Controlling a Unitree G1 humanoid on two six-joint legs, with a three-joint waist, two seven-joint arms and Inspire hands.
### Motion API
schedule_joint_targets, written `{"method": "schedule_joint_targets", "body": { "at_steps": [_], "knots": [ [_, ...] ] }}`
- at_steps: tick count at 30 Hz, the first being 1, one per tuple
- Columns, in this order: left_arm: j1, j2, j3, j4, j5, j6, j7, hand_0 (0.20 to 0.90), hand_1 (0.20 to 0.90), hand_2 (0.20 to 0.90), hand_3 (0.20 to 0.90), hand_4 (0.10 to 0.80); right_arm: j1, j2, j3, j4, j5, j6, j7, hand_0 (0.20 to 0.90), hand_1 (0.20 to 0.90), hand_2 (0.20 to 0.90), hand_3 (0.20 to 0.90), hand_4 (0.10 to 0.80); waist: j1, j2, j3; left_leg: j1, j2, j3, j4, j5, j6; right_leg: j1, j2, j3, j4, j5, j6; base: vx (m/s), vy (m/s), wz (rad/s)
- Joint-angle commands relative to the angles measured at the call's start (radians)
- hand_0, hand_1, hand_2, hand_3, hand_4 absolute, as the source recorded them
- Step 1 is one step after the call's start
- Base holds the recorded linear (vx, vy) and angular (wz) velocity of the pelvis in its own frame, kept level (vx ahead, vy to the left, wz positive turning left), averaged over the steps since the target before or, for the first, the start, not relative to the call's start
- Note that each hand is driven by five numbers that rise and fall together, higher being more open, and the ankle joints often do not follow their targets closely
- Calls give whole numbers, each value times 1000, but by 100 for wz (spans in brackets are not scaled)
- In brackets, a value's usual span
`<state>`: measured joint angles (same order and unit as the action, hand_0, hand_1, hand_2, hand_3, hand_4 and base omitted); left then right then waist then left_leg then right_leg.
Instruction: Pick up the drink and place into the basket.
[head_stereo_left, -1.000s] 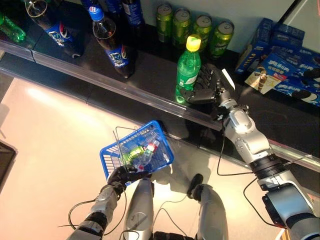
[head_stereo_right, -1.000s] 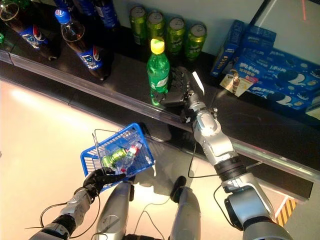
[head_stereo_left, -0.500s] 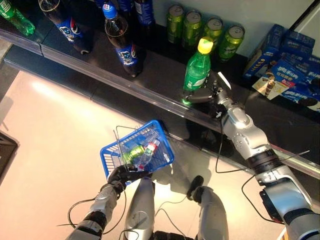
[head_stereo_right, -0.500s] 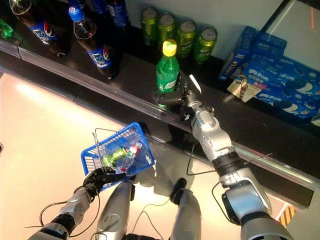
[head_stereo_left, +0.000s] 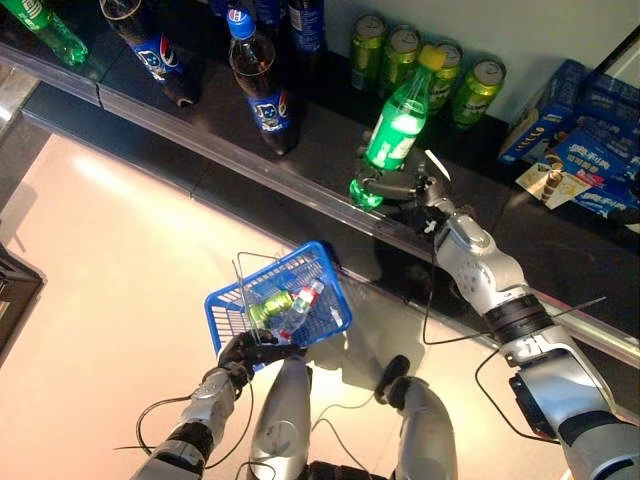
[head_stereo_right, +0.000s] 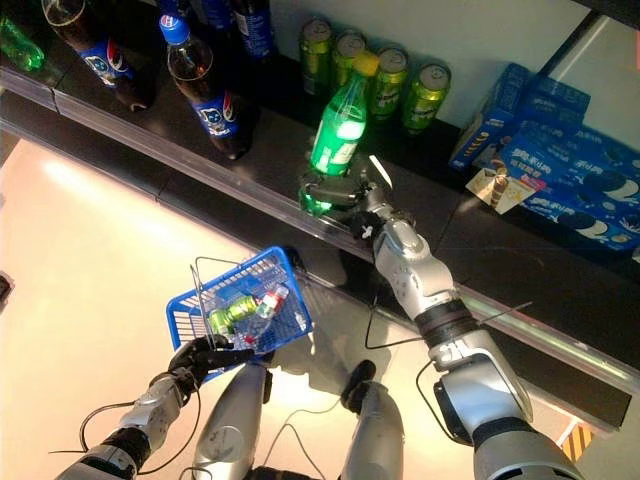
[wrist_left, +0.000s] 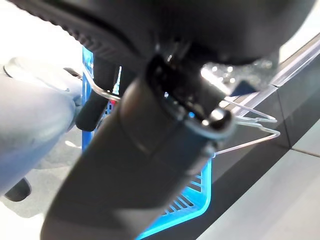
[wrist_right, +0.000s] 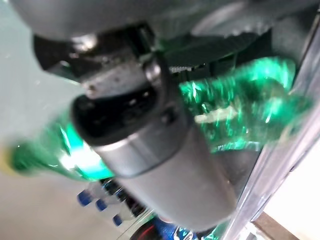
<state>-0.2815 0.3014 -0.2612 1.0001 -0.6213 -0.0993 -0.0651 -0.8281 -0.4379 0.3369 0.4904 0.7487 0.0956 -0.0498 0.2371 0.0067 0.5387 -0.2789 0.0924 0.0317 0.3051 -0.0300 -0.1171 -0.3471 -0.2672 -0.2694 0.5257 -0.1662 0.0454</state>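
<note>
A: Which step is in hand?

B: The pick-up, I judge. On the dark shelf (head_stereo_left: 300, 150) the right hand (head_stereo_left: 408, 187) has its fingers curled round the lower part of the green bottle (head_stereo_left: 396, 125), close to the shelf's front edge. The bottle leans, its yellow cap tipped toward the row of green cans (head_stereo_left: 425, 65) at the back; its base is at the front rail, and I cannot tell whether it has left the surface.

A: And the basket?

B: The blue basket (head_stereo_left: 325, 270) hangs below the shelf front, over the floor, with the left hand (head_stereo_left: 243, 352) closed on its wire handle. A green can and a clear bottle already lie inside.

A: So the next move?

B: Probably lifting the bottle clear of the rail, then carrying it outward and down to the basket's open top, keeping the grip firm since the bottle is tilted.

A: What do the wrist views add?

B: The right wrist view shows the green bottle (wrist_right: 235, 107) pressed against the palm, which the head views only hint at. The left wrist view shows the wire handle (wrist_left: 250, 125) up close, but nothing of the shelf's cola bottles (head_stereo_left: 262, 85) or blue boxes (head_stereo_left: 580, 140).
</note>
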Motion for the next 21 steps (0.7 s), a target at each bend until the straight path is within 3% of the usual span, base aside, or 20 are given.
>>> {"method": "schedule_joint_targets", "body": {
  "at_steps": [1,21],
  "knots": [
    [74,84,-55,-97,9,-76,-46,300,300,300,200,100,-170,6,-18,-98,55,-118,41,300,300,300,200,100,23,60,-34,-27,-44,-53,1,31,67,76,-107,-66,-113,148,96,0,0,0],
    [63,88,-59,-89,-4,-86,-49,300,300,300,200,100,-173,2,-20,-105,39,-154,36,300,300,300,200,100,15,59,-28,-29,-42,-42,-6,30,68,78,-107,-65,-140,162,101,0,0,0]
  ]
}}
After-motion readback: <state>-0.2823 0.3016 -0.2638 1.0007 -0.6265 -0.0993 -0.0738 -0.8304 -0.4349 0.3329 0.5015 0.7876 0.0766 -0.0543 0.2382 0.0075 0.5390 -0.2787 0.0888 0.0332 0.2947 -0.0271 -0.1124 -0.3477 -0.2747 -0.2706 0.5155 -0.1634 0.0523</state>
